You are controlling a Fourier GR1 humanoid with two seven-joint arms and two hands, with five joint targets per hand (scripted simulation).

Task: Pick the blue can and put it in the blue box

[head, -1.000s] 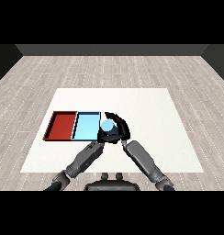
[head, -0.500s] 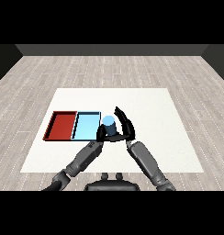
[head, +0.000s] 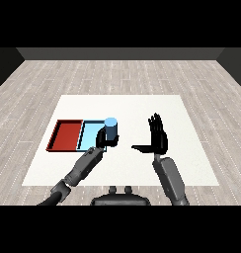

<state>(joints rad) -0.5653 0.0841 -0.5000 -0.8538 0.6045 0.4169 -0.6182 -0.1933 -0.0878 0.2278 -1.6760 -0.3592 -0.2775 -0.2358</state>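
You see a bare test room: a white table (head: 142, 106) on grey plank flooring (head: 117, 74), dark walls (head: 117, 53) behind.

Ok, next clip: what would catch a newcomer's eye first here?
First the blue can, upright in the left hand at the right edge of the blue tray. Next the right hand, open with fingers straight up and thumb out to the side, well apart from the can. Then the red tray, lying against the blue tray's left side.
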